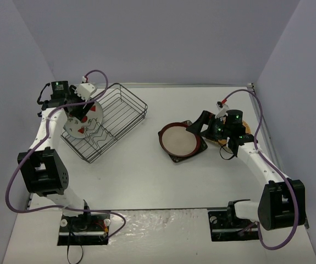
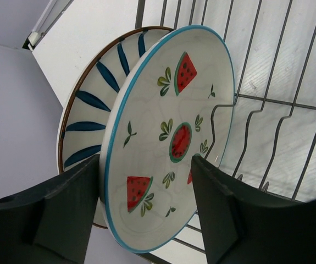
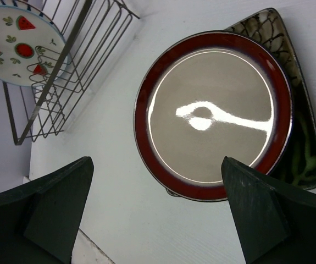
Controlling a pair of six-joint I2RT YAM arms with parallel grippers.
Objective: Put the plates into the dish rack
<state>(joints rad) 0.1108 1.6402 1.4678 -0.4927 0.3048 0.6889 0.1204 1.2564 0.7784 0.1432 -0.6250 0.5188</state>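
The white plate with red fruit motifs [image 2: 163, 137] stands on edge at the left end of the wire dish rack [image 1: 127, 107]. The striped plate [image 2: 92, 110] stands right behind it. My left gripper [image 2: 145, 165] is partly open around the fruit plate's rim, one finger to each face. The red-brown-rimmed plate [image 1: 179, 140] lies flat on the dark square plate [image 1: 176, 159] at mid table. My right gripper [image 1: 196, 129] is open and empty, hovering at their right edge. In the right wrist view the rimmed plate [image 3: 212, 110] lies just beyond the open fingers. The orange-tan plate [image 1: 246, 127] lies under my right arm.
The rack's wavy dividers [image 2: 267, 99] to the right of the two standing plates hold nothing. Grey walls close in the table [image 1: 141, 176] on three sides. The rack [image 3: 64, 82] also shows far left in the right wrist view.
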